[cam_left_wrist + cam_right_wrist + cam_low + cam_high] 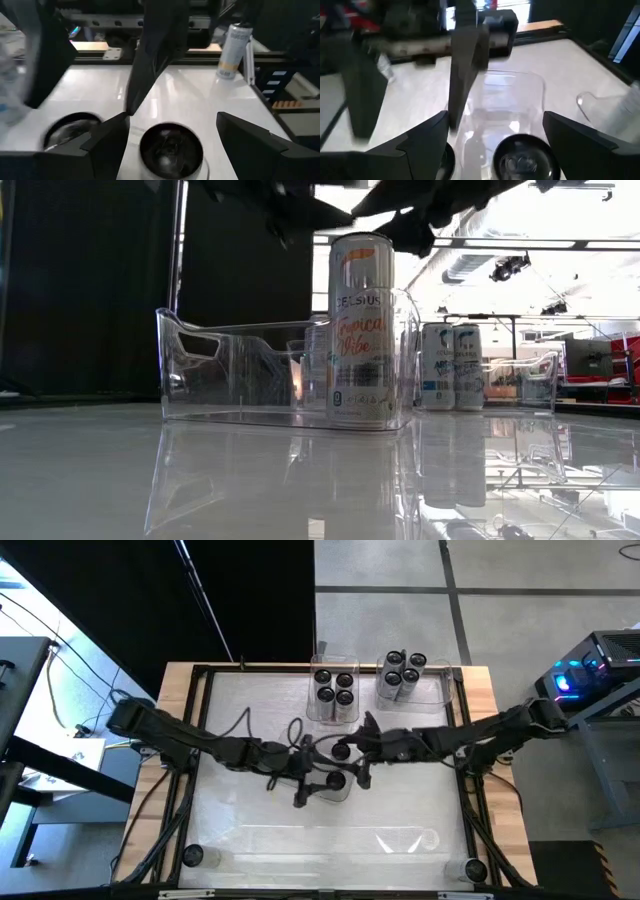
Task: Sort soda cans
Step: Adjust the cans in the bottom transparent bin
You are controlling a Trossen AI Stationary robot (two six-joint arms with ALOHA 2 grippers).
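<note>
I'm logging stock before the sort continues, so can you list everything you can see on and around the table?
soda cans: four, dark tops, in the far clear tray nearer the left arm's side
more soda cans: four or five, packed too tight to count, in the neighbouring far tray
middle cans: two, dark tops, mid-table under the grippers
corner cans: two, one at each near corner
clear trays: two at the far edge, one mid-table
table: one, white top, wooden border
left gripper: dark, open, above a middle can
right gripper: dark, open, above a can in the mid-table tray
</note>
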